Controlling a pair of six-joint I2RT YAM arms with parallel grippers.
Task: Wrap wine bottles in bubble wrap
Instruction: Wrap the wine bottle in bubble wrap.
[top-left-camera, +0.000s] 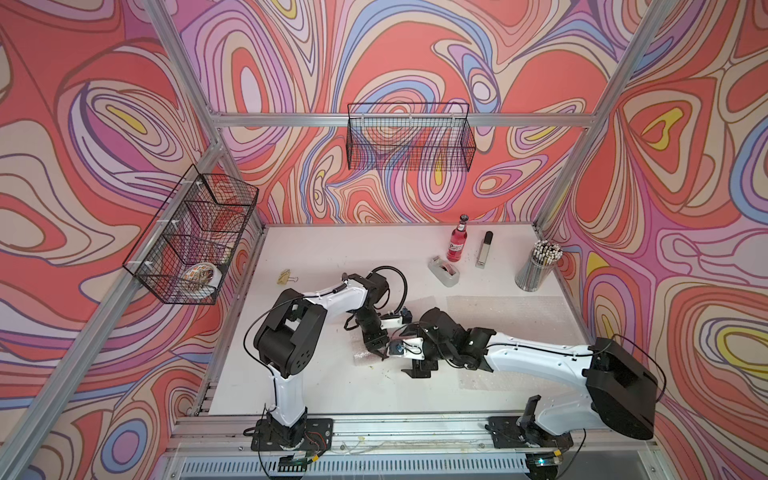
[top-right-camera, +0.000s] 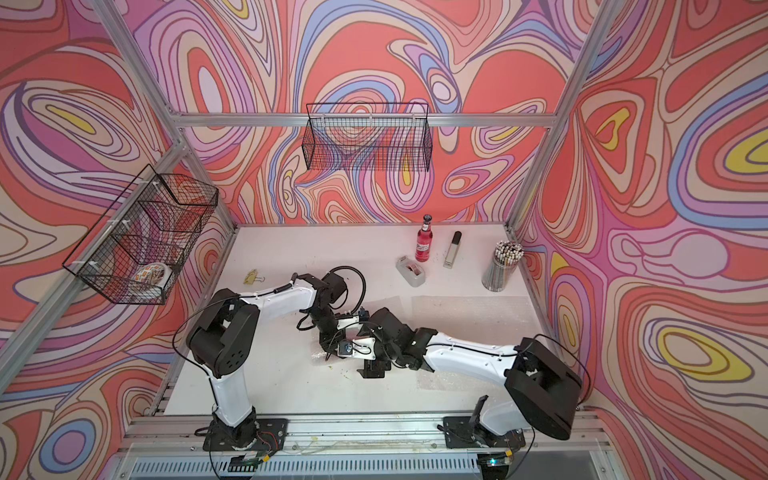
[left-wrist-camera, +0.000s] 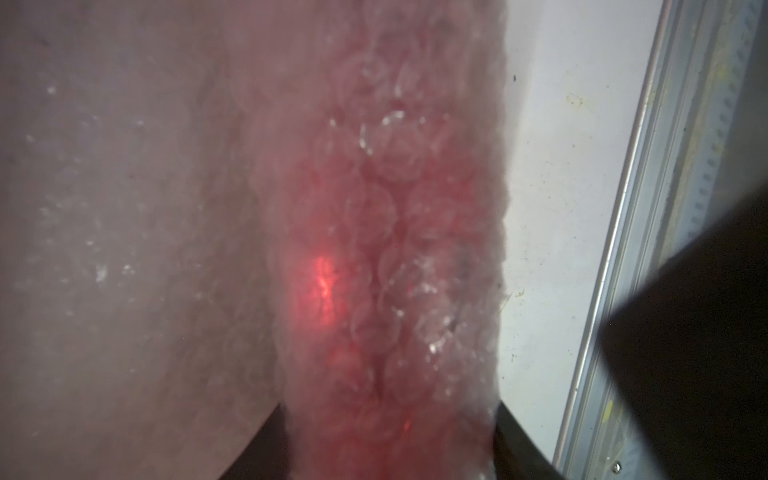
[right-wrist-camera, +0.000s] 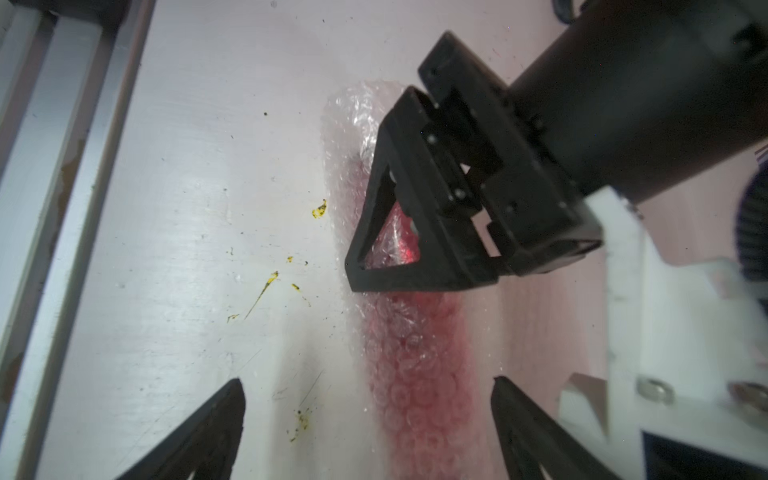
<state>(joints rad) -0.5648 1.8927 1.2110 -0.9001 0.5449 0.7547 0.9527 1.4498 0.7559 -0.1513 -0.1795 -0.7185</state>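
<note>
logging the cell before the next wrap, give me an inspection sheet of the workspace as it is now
surface: white tabletop, yellow smears toward the front
job's things: wrapped bottle lying under both grippers; bare bottle upright at the back; spare bubble wrap sheet lying flat
clutter: tape dispenser, silver-and-black bar, pencil cup, binder clip
grippers: left gripper half open around the wrapped bottle; right gripper open, jaws either side of it
cables: black cable looping off the left arm
surroundings: back basket, nothing seen inside; side basket holding a patterned roll; swirl-patterned walls
</note>
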